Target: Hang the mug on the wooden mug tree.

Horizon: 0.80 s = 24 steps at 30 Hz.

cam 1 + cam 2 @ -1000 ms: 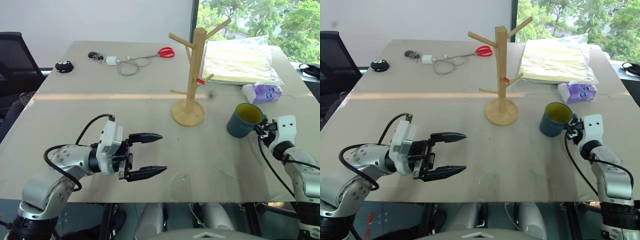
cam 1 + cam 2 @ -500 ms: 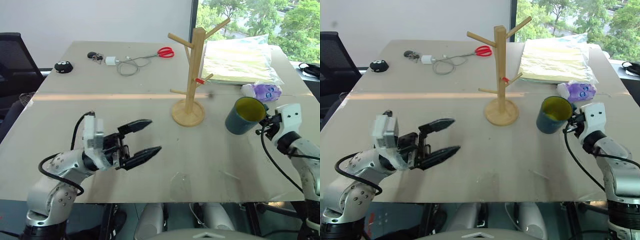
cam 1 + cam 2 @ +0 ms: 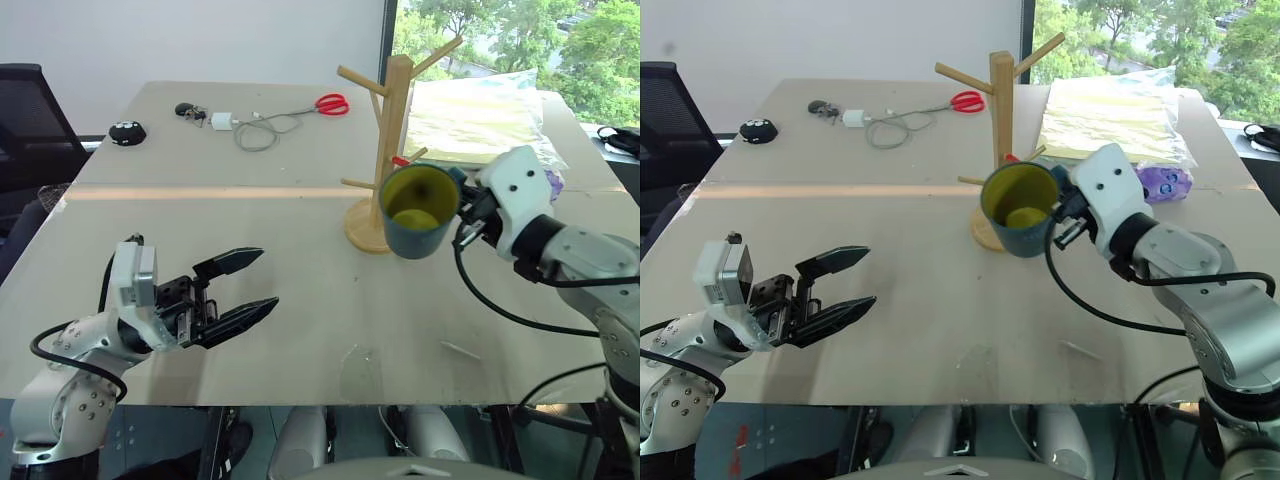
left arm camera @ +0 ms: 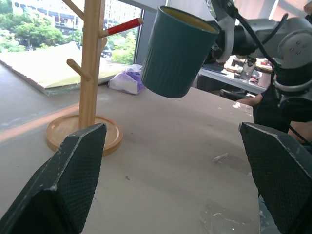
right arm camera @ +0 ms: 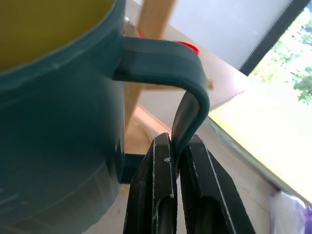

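**Mug aloft, pinched by its handle**

Your right gripper (image 5: 173, 192) has its two fingers clamped on the loop handle of the mug (image 3: 418, 212), which hangs clear of the table (image 3: 300, 270), just ahead of those fingers and in front of the wooden mug tree (image 3: 385, 150). Your left gripper (image 3: 235, 290) sits with fingers spread apart, gripping nothing, well apart from the mug

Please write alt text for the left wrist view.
A dark teal ceramic mug hangs tilted in the air, held by the right gripper, beside a light-wood mug tree on a beige table. The left gripper's black fingers stand wide open.
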Motion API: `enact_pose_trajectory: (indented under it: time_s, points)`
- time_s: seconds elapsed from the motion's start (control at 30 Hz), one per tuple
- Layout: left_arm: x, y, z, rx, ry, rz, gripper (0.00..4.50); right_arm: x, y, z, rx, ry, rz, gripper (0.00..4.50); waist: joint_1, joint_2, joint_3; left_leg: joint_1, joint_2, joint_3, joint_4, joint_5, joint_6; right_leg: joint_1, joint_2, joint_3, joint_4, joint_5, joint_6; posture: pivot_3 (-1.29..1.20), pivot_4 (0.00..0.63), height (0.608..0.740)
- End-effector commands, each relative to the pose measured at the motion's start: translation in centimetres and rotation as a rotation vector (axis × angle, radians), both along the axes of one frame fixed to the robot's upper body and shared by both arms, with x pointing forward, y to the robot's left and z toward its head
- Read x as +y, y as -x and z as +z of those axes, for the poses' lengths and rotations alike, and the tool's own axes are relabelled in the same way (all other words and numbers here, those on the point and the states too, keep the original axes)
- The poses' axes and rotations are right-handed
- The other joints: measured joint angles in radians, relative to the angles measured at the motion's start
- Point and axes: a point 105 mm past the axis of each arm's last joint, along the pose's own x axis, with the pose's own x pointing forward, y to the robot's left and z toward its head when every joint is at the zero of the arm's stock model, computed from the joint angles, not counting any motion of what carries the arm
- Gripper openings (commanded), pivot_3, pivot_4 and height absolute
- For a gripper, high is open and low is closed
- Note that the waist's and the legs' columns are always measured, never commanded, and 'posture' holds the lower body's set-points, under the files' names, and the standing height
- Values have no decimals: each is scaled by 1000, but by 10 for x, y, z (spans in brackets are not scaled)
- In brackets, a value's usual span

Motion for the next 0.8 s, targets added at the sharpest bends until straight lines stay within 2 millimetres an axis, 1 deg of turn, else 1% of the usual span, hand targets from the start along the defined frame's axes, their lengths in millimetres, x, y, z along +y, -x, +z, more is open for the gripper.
enact_pose_trajectory:
  time_s: [0.03, 0.17, 0.27, 0.4, 0.5, 0.6, 0.73, 0.77, 0.8]
  points:
    - [2, 10, 13, -49, 22, -35, 4500, 1, 0, 8, -35, 22, -20, 71, -1, 0, 0, -1, 0, 0, 0, 0, 0, -1, 0, 0, 0, 0, 0, 0, 150, 740]
    - [6, 16, 21, -42, 50, -48, 4500, 4, -3, 10, -27, 32, -17, 71, -4, 0, 0, -9, 0, 0, 0, 2, -3, -8, 0, 0, 0, 0, 1, 0, 150, 740]
    - [10, 18, 23, -38, 55, -29, 4500, 11, -10, 15, -29, 28, -9, 71, -15, 0, 0, -12, 0, 0, 1, 2, -3, -11, 0, 0, 0, 1, 1, 0, 150, 740]
    - [13, 21, 21, -31, 56, -12, 4500, 18, -15, 22, -37, 14, 4, 71, -23, 0, 0, -11, 0, 1, 0, 1, -2, -11, 1, 0, 1, 1, 2, 0, 150, 740]
    - [22, 24, 17, -25, 65, 27, 4500, 29, -19, 28, -42, 20, 37, 71, -25, 0, 0, -12, 0, 1, 0, 1, -2, -12, 1, 1, 1, 1, 2, 0, 150, 740]
    - [28, 27, 13, -18, 67, 57, 4500, 40, -24, 31, -34, 26, 59, 71, -25, 0, 0, -12, 0, 1, 0, 1, -2, -12, 1, 1, 1, 1, 2, 0, 150, 740]
    - [31, 28, 7, -15, 64, 74, 4500, 53, -40, 29, -10, 42, 54, 71, -25, -1, 0, -12, 0, 2, 0, 1, -2, -12, 1, 1, 1, 1, 1, 0, 150, 740]
    - [31, 28, 7, -17, 65, 76, 4500, 57, -41, 24, 29, 43, 77, 71, -23, -1, 0, -12, 0, 2, 0, 1, -2, -12, 1, 1, 1, 1, 1, 0, 150, 740]
    - [30, 28, 7, -20, 65, 78, 4500, 59, -42, 20, 26, 75, 91, 71, -22, -1, -1, -12, 0, 2, 0, 1, -2, -12, 1, 1, 1, 1, 1, 0, 150, 740]
